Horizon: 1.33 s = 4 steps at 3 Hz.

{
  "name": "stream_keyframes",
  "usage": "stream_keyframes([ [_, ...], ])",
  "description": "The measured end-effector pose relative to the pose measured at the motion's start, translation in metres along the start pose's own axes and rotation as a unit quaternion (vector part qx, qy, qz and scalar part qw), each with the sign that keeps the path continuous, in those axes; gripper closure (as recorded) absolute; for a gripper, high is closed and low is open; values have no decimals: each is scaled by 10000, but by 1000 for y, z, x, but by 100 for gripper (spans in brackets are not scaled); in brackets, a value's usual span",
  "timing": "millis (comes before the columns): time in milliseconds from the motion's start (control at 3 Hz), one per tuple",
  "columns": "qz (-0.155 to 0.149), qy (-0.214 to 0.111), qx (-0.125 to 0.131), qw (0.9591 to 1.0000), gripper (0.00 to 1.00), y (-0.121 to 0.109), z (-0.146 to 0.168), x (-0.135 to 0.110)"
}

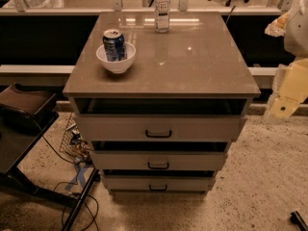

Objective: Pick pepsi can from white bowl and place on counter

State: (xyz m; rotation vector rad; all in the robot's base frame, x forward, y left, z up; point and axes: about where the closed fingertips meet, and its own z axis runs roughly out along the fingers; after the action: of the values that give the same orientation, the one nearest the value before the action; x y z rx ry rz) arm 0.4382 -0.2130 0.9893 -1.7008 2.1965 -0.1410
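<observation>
In the camera view, the small blue pepsi can (114, 44) with white and red markings and a silver top is seen standing roughly upright inside the round plain white bowl (116, 65). The bowl sits near the left front corner of the flat glossy tan-brown counter (192, 66). The can's upper half rises above the bowl's rim, so a hold from the sides on that exposed wall is judged best. The thin metal is likely light, smooth and easily dented, and the bowl could be dragged or tipped by a slanted lift. The pale cream gripper (288, 97) is found at the right edge of the view, beyond the counter's right side and well apart from the can. Whether it is open or closed cannot be told, though the can is plainly not in its hold. A tall clear plastic bottle (162, 8) stands by the far edge, well apart from the bowl. Bare top is shown across the middle and right, judged ample room for setting down, but the left and front edges lie close to the bowl.
</observation>
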Motion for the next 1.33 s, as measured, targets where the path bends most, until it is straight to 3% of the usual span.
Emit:
stream_keyframes([
  [333, 0, 0, 1, 10000, 0, 0, 0, 0],
  [667, -143, -443, 12, 9989, 0, -23, 7, -27],
  [1000, -198, -1371, 41, 9903, 0, -65, 26, -71],
  [1333, -47, -3201, -45, 9474, 0, -111, 56, -157],
])
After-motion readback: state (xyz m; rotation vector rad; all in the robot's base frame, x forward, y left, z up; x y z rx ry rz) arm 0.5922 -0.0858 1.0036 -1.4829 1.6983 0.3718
